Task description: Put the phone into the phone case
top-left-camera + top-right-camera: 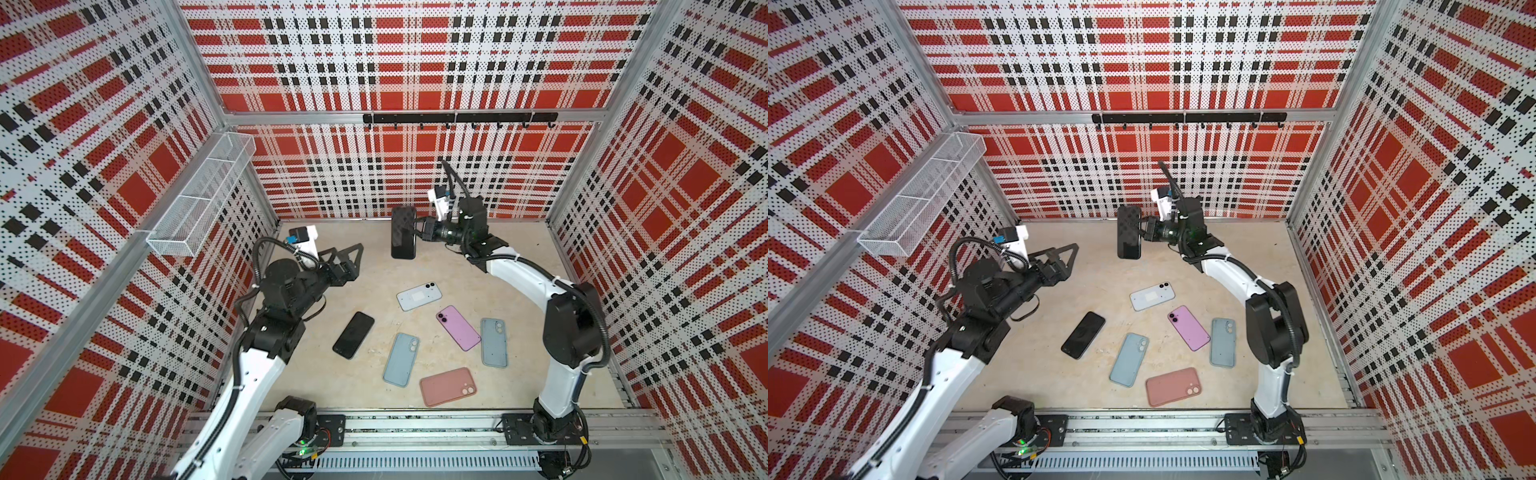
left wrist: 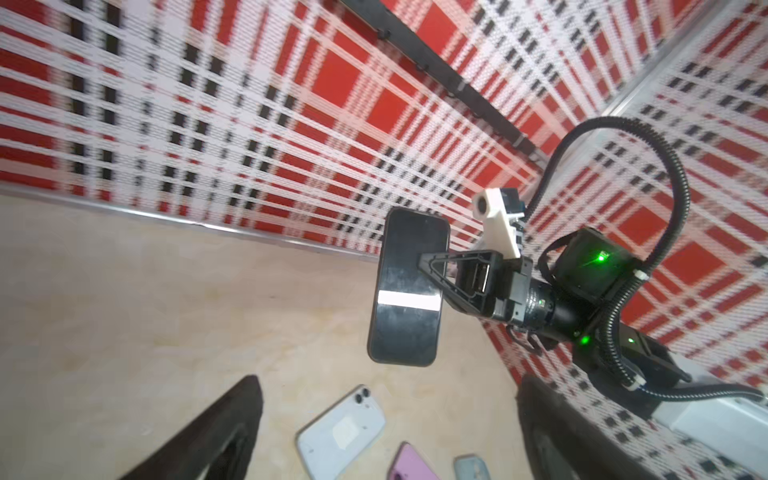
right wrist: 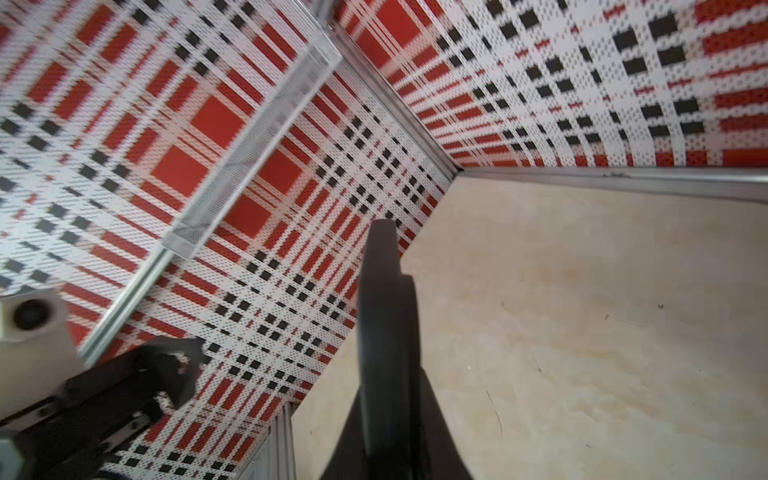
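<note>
Clamping the phone's (image 1: 402,232) edge, the right tool (image 1: 419,234) holds it upright above the tabletop (image 1: 324,382); the left tool (image 1: 355,263) gapes wide, empty.

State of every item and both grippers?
right gripper: shut on held phone.
held phone: black, off the table, on edge.
left gripper: fingers open, empty.
black phone on table: flat, screen up.
white phone: flat, back up.
purple phone: flat, back up.
blue case beside black phone: flat, open side up.
blue case beside purple phone: flat, open side up.
pink case: flat, open side up.
</note>
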You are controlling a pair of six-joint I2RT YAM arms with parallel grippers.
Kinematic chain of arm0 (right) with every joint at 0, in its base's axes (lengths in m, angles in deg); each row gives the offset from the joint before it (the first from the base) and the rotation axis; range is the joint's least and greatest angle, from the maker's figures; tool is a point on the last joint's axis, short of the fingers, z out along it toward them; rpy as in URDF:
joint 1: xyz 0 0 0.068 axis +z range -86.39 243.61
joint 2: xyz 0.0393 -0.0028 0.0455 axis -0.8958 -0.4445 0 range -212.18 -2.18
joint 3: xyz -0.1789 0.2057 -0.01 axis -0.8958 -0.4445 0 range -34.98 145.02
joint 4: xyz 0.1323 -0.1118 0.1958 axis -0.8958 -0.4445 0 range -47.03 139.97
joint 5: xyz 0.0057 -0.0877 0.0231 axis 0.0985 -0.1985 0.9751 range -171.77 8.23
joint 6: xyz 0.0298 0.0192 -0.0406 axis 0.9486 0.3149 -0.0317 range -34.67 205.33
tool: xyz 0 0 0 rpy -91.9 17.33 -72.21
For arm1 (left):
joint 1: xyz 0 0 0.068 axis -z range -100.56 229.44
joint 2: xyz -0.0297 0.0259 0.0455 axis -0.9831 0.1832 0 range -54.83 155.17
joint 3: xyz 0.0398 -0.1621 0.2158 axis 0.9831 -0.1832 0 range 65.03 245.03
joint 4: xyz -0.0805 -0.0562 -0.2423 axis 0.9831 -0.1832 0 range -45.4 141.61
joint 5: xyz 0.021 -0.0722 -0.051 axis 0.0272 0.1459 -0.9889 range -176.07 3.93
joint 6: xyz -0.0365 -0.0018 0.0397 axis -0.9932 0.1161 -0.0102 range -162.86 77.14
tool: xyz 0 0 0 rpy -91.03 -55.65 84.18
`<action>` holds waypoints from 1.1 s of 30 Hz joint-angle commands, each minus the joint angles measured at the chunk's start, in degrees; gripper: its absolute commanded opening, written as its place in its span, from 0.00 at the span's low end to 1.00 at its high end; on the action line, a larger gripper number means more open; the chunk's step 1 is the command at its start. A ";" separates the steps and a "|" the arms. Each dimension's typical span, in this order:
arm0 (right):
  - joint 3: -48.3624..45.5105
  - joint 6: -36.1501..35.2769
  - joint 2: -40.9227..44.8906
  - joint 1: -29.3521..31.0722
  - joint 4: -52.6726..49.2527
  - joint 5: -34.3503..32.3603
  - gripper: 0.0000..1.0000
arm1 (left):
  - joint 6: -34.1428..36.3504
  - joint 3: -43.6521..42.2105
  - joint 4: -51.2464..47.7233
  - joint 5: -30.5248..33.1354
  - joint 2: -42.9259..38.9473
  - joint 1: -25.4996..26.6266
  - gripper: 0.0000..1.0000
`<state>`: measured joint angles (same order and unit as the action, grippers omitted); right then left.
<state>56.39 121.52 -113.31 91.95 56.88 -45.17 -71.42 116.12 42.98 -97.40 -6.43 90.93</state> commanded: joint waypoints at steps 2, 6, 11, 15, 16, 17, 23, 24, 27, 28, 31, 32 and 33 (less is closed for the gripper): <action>9.95 -1.50 -10.12 3.64 -6.21 -4.25 0.00 | 3.44 -0.35 -9.45 5.67 -1.03 -3.73 0.98; 20.35 2.57 -20.92 5.19 -8.75 -2.91 0.00 | 2.53 -1.53 -9.66 3.28 -0.43 -4.38 0.99; 29.65 8.27 -31.07 5.64 -9.51 -1.29 0.00 | 1.34 -2.48 -8.32 0.24 1.13 -5.33 0.99; 34.11 10.63 -36.23 5.76 -9.88 -1.96 0.00 | 0.99 -2.56 -7.73 -0.86 2.61 -5.67 0.99; 34.84 10.63 -37.17 5.75 -10.08 -2.06 0.00 | 0.97 -2.40 -7.80 -0.97 2.90 -5.68 0.99; 35.72 10.74 -38.06 5.69 -10.65 -2.27 0.00 | 0.88 -2.34 -7.60 -1.18 3.21 -5.80 0.99; 37.79 10.47 -41.75 5.62 -12.38 -2.95 0.05 | 0.93 -1.71 -7.38 -1.50 4.50 -5.86 0.99; 37.76 10.18 -41.94 5.61 -12.50 -3.24 0.07 | 0.84 -1.60 -7.38 -1.51 4.77 -5.83 0.99; 37.82 9.42 -42.33 5.65 -13.02 -4.20 0.16 | 0.71 -1.08 -7.40 -1.74 5.31 -5.89 0.99; 37.82 9.08 -42.34 5.56 -13.32 -4.58 0.18 | 0.65 -0.87 -7.29 -1.85 5.55 -5.94 1.00; 37.07 7.83 -41.80 5.43 -14.03 -6.15 0.20 | 0.35 -0.56 -7.37 -1.87 5.77 -6.12 1.00; 36.67 7.63 -41.54 5.36 -13.96 -6.59 0.21 | 0.27 -0.58 -7.43 -1.87 5.90 -6.14 1.00; 36.14 7.35 -41.15 5.26 -13.94 -6.99 0.23 | 0.17 -0.60 -7.33 -1.87 5.85 -6.23 1.00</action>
<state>92.08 130.74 -154.53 97.61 41.30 -50.17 -70.61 113.94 34.81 -99.13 -0.55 85.44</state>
